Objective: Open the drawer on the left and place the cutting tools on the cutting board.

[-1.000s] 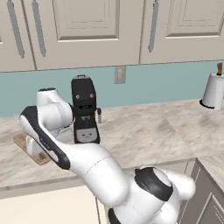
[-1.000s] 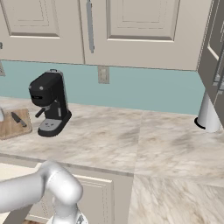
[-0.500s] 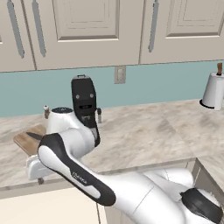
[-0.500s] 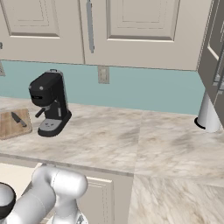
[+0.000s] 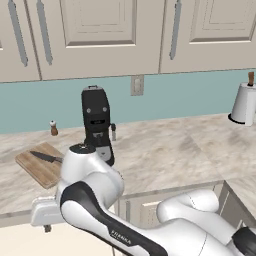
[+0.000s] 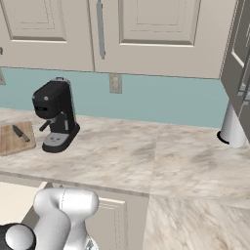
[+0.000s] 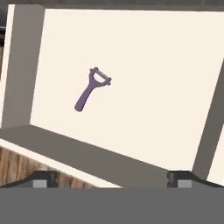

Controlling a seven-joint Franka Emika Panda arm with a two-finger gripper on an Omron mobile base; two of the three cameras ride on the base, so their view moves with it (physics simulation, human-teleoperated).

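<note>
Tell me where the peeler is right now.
In the hand view, the purple peeler lies alone on the open drawer's pale floor, left of centre.

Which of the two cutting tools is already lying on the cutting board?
The black-handled knife lies on the cutting board; the purple peeler is in the open drawer instead.

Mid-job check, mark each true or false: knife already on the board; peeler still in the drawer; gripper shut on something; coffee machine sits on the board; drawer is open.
1. The knife lies on the cutting board. True.
2. The peeler lies in the drawer. True.
3. The gripper is shut on something. False: its jaws stand open and empty.
4. The coffee machine stands on the board. False: it stands on the counter beside it.
5. The drawer is open. True.
</note>
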